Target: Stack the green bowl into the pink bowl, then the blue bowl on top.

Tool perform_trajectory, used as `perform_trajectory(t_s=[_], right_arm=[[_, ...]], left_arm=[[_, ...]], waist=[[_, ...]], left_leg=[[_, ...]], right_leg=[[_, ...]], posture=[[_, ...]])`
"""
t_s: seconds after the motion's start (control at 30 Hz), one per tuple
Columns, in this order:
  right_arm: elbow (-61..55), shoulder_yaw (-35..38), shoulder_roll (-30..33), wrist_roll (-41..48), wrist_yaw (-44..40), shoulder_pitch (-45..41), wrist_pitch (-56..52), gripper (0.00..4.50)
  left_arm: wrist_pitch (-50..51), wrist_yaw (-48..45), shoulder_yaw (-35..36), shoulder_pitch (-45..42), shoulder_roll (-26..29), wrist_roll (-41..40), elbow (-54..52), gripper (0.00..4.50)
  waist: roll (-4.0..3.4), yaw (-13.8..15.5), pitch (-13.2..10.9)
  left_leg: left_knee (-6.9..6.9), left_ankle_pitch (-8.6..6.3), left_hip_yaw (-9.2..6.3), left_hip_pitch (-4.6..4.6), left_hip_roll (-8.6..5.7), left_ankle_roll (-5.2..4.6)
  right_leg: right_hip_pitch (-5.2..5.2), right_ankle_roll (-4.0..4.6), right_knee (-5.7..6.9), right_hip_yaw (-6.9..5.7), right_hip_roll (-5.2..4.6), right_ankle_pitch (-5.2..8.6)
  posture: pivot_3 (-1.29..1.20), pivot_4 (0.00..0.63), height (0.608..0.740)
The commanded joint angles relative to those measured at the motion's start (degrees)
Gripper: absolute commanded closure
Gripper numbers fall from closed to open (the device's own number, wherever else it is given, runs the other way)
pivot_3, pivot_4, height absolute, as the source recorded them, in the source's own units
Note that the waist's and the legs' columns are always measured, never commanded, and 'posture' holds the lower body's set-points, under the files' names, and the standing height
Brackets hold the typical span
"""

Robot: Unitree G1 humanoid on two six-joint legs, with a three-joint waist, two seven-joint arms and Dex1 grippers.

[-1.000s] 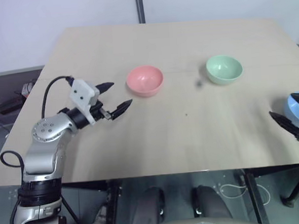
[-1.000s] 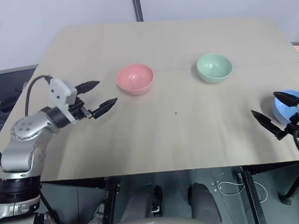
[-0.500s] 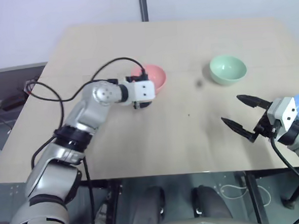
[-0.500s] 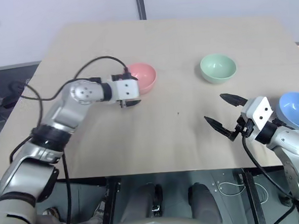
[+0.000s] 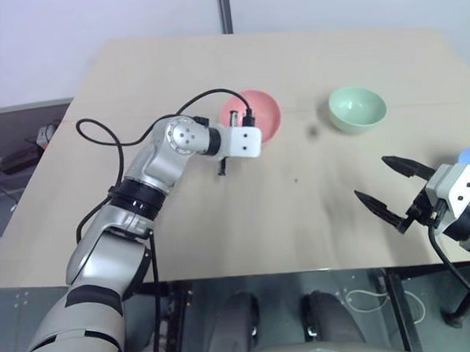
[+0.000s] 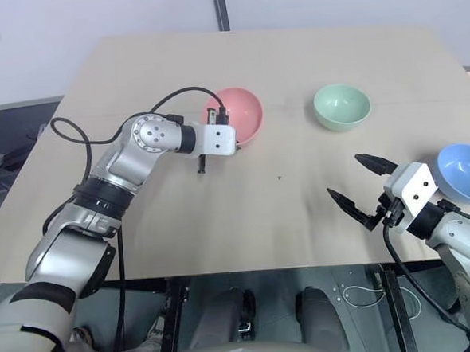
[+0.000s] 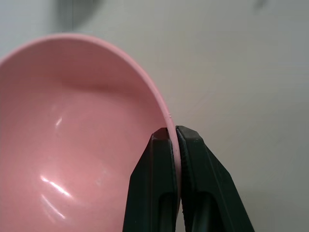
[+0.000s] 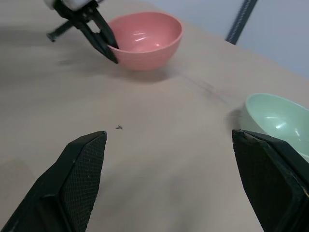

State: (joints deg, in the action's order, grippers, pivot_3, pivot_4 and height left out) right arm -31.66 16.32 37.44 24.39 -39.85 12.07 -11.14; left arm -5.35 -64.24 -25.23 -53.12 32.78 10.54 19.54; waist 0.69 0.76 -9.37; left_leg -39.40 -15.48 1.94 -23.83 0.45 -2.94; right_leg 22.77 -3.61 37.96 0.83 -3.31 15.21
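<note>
The pink bowl (image 5: 253, 113) sits left of the table's middle. My left gripper (image 7: 173, 131) is shut on its near rim, one finger inside and one outside. The green bowl (image 5: 357, 109) stands free to the right of it, about a bowl's width away. At the table's right edge rests the blue bowl (image 6: 463, 172). My right gripper (image 5: 372, 177) hovers open and empty just left of the blue bowl, pointing toward the other two bowls.
The pale wooden table (image 5: 222, 225) has its front edge close to me. A dark metal pole (image 5: 224, 9) rises behind the far edge. Cables lie on the floor (image 5: 18, 157) to the left.
My left gripper swung right to the pink bowl and shut on its rim, and the bowl has shifted a little to the right. My right gripper moved left, away from the blue bowl.
</note>
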Motion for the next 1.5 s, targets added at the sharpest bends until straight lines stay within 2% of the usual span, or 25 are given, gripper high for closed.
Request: perform_trajectory(t_s=[0.03, 0.2, 0.3, 0.37, 0.4, 0.43, 0.53, 0.57, 0.7, 0.77, 0.8, 0.87, 0.93, 1.07, 1.27, 1.3, 1.33, 1.5], right_arm=[[-3.06, 2.3, -0.55, -0.43, 1.14, 1.49, 0.85, 0.0], [-3.58, 2.35, -1.29, -0.99, 2.99, 1.86, 0.04, 0.0], [-3.46, 1.92, -1.7, -1.78, 4.06, 1.73, -0.11, 0.0], [-3.2, 1.82, -2.1, -2.32, 4.84, 1.34, 0.1, 0.0], [-2.96, 1.74, -2.24, -2.77, 5.28, 1.12, 0.27, 0.0], [-2.67, 1.49, -2.3, -3.26, 5.78, 0.79, 0.1, 0.0], [-1.53, 1.02, -2.52, -4.76, 7.33, -1.07, -0.34, 0.0], [-1.25, 1.04, -2.52, -5.01, 7.57, -1.55, -0.44, 0.0], [4.65, -1.95, 1.13, -9.89, 7.04, -8.43, -1.69, 0.0], [11.11, -4.39, 2.69, -12.29, 6.4, -14.24, -1.79, 0.0], [17.1, -6.8, 3.51, -15.07, 6.06, -18.99, -0.38, 0.0], [29.76, -12.05, 3.61, -20.42, 5.92, -28.95, 2.84, 0.0], [39.86, -15.82, 2.54, -23.75, 5.24, -36.68, 6.49, 0.0], [59.75, -21.88, -0.52, -28.6, 2.51, -51.05, 14.63, 0.0], [83.43, -26.83, -3.5, -33.69, 0.26, -64.12, 23.44, 0.0], [86.24, -27.31, -3.78, -34.31, 0.02, -65.54, 24.51, 0.51], [88.53, -27.68, -4.01, -34.8, -0.39, -66.75, 25.6, 0.82], [93.91, -27.48, -4.81, -35.89, -1.05, -70.28, 27.82, 3.25]], left_arm=[[-1.11, -7.79, -0.08, 2.84, -0.63, -7.28, -11.0, 4.41], [-6.77, -11.87, -2.5, 4.33, -2.91, -8.5, -11.21, 4.41], [-8.82, -11.58, -3.1, 3.83, -4.5, -7.25, -9.03, 3.46], [-8.61, -12.28, -2.95, 4.13, -4.96, -7.75, -9.39, 2.45], [-8.63, -12.33, -2.86, 4.25, -5.02, -7.83, -9.5, 2.28], [-8.09, -12.38, -2.44, 4.41, -4.93, -8.31, -9.82, 1.59], [-5.97, -11.99, 0.24, 5.29, -3.94, -10.86, -12.11, 0.28], [-5.09, -11.74, 1.06, 5.62, -3.66, -11.6, -12.99, 0.03], [6.26, -11.3, 7.8, 9.63, 0.6, -18.59, -19.91, 0.03], [11.79, -9.73, 11.71, 12.63, 2.78, -21.77, -23.12, 0.03], [15.99, -8.34, 14.43, 14.91, 3.89, -24.16, -24.49, 0.03], [14.66, -5.5, 21.96, 20.52, 1.93, -31.29, -25.58, 0.03], [17.11, -3.89, 25.89, 24.35, 1.81, -35.17, -27.18, 0.03], [23.04, -0.79, 29.67, 30.16, 4.88, -37.32, -30.69, 0.03], [26.65, 3.66, 33.43, 36.1, 6.01, -40.77, -37.73, 0.03], [27.51, 4.47, 33.92, 37.05, 6.2, -41.41, -38.93, 0.0], [28.17, 5.29, 34.36, 37.86, 6.32, -41.9, -39.98, 0.0], [28.86, 8.26, 35.36, 40.76, 6.44, -42.52, -42.89, 0.0]], waist=[[-0.02, 0.03, 0.02], [-0.03, 0.03, 0.02], [-0.03, 0.05, 0.02], [-0.03, 0.03, 0.02], [-0.03, -0.02, 0.02], [-0.04, -0.06, 0.02], [-0.04, -0.16, 0.02], [-0.04, -0.15, 0.02], [-0.06, -0.59, 0.03], [-0.06, -0.59, 0.04], [-0.1, -1.21, 0.02], [-0.14, -2.3, 0.02], [-0.09, -2.22, 0.0], [-0.14, -2.26, -0.04], [-0.12, -1.6, -0.06], [-0.12, -1.6, -0.06], [-0.12, -1.56, -0.06], [-0.14, -1.88, -0.06]], left_leg=[[0.01, 0.01, 0.0, 0.0, 0.01, 0.01], [-0.05, -0.09, 0.01, 0.11, 0.0, -0.16], [-0.08, -0.12, -0.01, 0.11, 0.0, -0.22], [-0.08, -0.13, -0.01, 0.1, 0.0, -0.22], [-0.08, -0.13, -0.01, 0.09, 0.0, -0.22], [-0.08, -0.13, -0.01, 0.1, 0.0, -0.22], [-0.08, -0.12, -0.01, 0.1, 0.01, -0.22], [-0.08, -0.12, 0.0, 0.1, 0.02, -0.22], [-0.11, -0.12, 0.02, 0.11, 0.07, -0.22], [-0.11, -0.12, 0.03, 0.12, 0.09, -0.21], [-0.1, -0.12, -0.01, 0.13, 0.1, -0.22], [-0.13, -0.12, 0.14, 0.19, 0.14, -0.2], [-0.13, -0.07, 0.18, 0.23, 0.15, -0.13], [0.0, 0.03, 0.09, 0.12, 0.18, 0.05], [0.06, 0.03, 0.17, -0.03, 0.03, 0.06], [0.07, 0.03, 0.18, -0.03, 0.01, 0.06], [0.07, 0.03, 0.18, -0.03, 0.01, 0.06], [0.08, 0.04, 0.17, 0.06, 0.01, 0.08]], right_leg=[[0.0, 0.0, 0.0, 0.02, 0.0, 0.0], [-0.07, 0.0, 0.09, 0.03, 0.03, 0.0], [-0.08, 0.0, 0.11, 0.02, 0.06, 0.0], [-0.07, 0.0, 0.1, 0.04, 0.06, 0.0], [-0.07, 0.0, 0.1, 0.04, 0.06, 0.0], [-0.07, 0.0, 0.09, 0.05, 0.07, 0.0], [-0.06, 0.0, 0.09, 0.05, 0.09, 0.0], [-0.06, 0.0, 0.09, 0.07, 0.09, 0.0], [-0.05, 0.0, 0.1, 0.09, 0.11, 0.0], [-0.05, 0.0, 0.11, 0.09, 0.11, 0.0], [-0.07, 0.01, 0.1, 0.04, 0.13, 0.0], [-0.05, 0.0, 0.11, 0.18, 0.14, -0.01], [-0.04, 0.01, 0.17, 0.2, 0.12, -0.01], [0.11, 0.03, 0.19, 0.15, 0.17, -0.01], [0.15, 0.02, -0.02, 0.13, -0.11, -0.01], [0.15, 0.02, -0.02, 0.12, -0.17, -0.01], [0.15, 0.02, -0.02, 0.11, -0.18, -0.01], [0.15, 0.03, 0.1, 0.1, -0.2, -0.01]], posture=[[0.0, 0.15, 0.74], [0.0, 0.15, 0.74], [0.0, 0.15, 0.74], [0.0, 0.15, 0.74], [0.0, 0.15, 0.74], [0.0, 0.15, 0.74], [0.0, 0.15, 0.74], [0.0, 0.15, 0.74], [0.0, 0.15, 0.74], [0.0, 0.15, 0.74], [0.0, 0.15, 0.74], [0.0, 0.15, 0.74], [0.0, 0.15, 0.74], [0.0, 0.15, 0.74], [0.0, 0.15, 0.74], [0.0, 0.15, 0.74], [0.0, 0.15, 0.74], [0.0, 0.15, 0.74]])
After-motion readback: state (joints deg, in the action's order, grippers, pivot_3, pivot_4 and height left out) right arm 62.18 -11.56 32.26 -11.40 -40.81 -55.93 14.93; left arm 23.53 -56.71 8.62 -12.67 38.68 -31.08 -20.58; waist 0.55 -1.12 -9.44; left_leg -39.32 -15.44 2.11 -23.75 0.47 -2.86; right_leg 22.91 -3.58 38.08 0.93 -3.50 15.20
